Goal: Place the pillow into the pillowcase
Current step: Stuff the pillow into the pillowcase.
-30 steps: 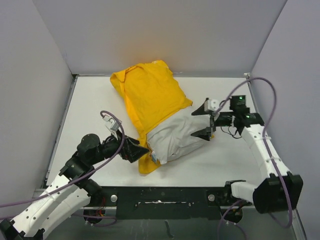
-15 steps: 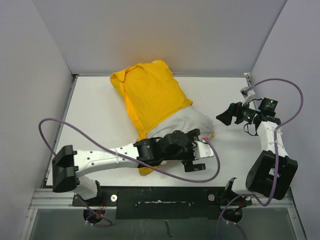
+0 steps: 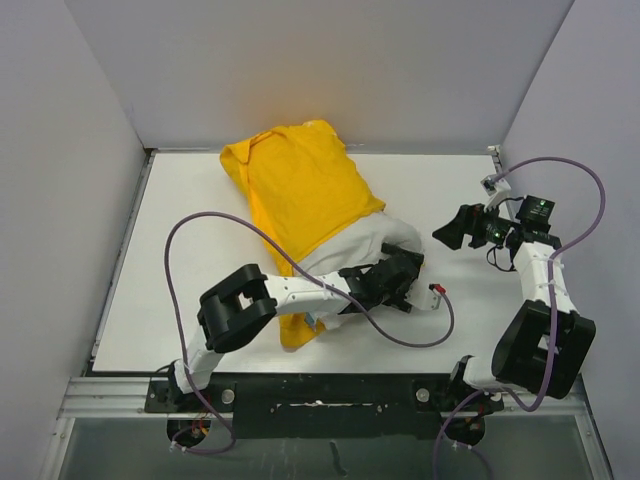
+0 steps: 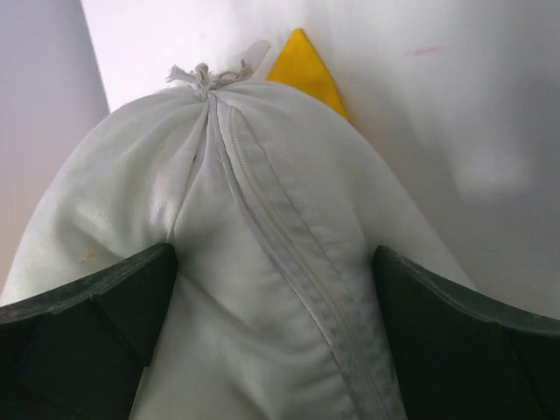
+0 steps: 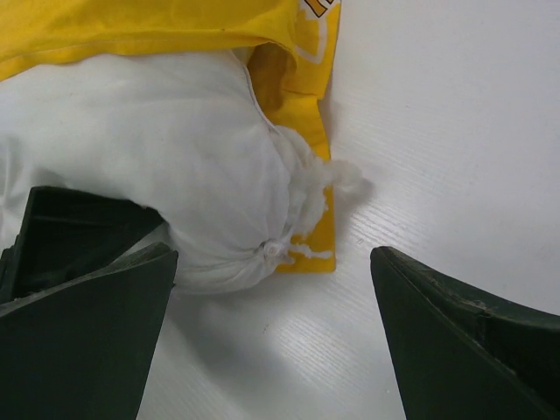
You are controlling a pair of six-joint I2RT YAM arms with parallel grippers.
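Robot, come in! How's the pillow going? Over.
Left gripper open, straddling the pillow at its bare end. Right gripper open, standing off. Pillow partly inside pillowcase, near end out. Nothing blocking.

The wrinkled white pillow (image 3: 365,245) lies half inside the yellow pillowcase (image 3: 300,190), its near end sticking out.

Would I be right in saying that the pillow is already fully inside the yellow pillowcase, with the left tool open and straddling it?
Not quite. The pillow is only partly inside the yellow pillowcase: its white end sticks out of the opening, as the top view shows. The left tool is indeed open and straddling it.
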